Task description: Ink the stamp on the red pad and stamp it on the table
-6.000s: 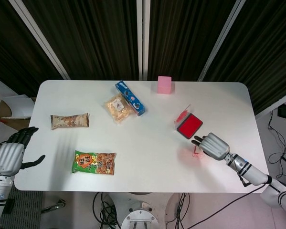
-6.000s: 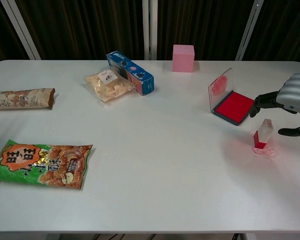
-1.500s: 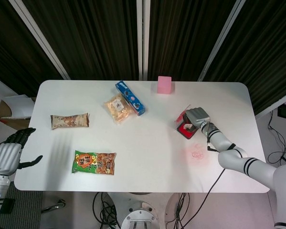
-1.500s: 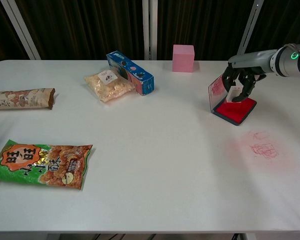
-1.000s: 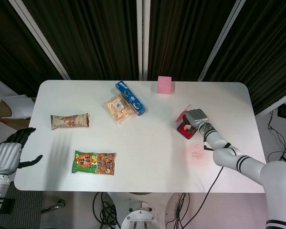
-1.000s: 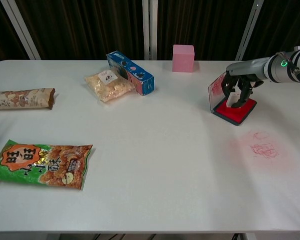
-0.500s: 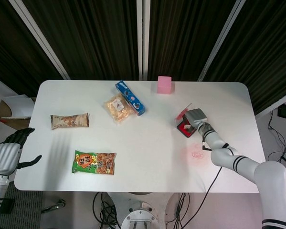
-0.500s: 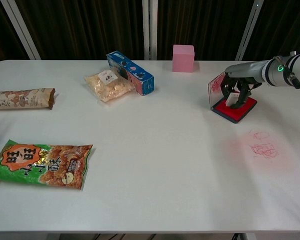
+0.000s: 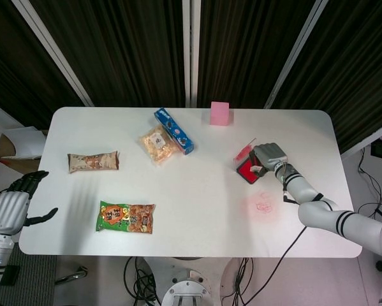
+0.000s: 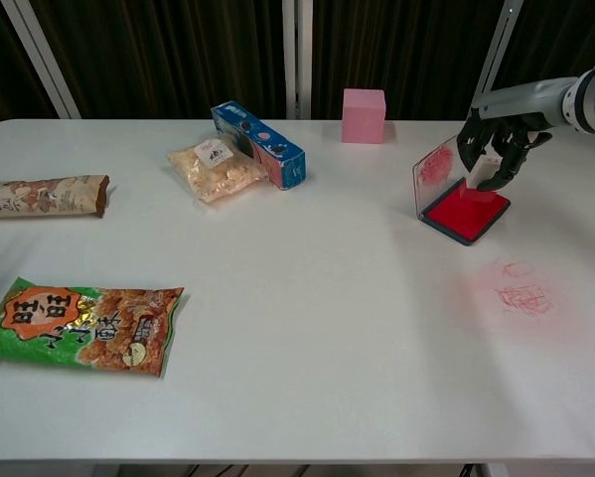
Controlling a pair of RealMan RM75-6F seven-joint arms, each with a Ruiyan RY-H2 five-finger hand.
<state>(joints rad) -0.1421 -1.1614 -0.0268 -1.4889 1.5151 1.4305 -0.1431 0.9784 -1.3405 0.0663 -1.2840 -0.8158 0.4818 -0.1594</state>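
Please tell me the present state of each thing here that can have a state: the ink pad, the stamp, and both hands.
ink pad: lid open, standing up at its left side
stamp: held above the pad's red surface
right hand: grips the stamp
left hand: off the table's left edge, holds nothing, fingers apart

Right hand [image 10: 498,145] (seemingly) holding stamp [image 10: 479,171].

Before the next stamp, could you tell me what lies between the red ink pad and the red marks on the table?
Only bare white table, in the chest view.
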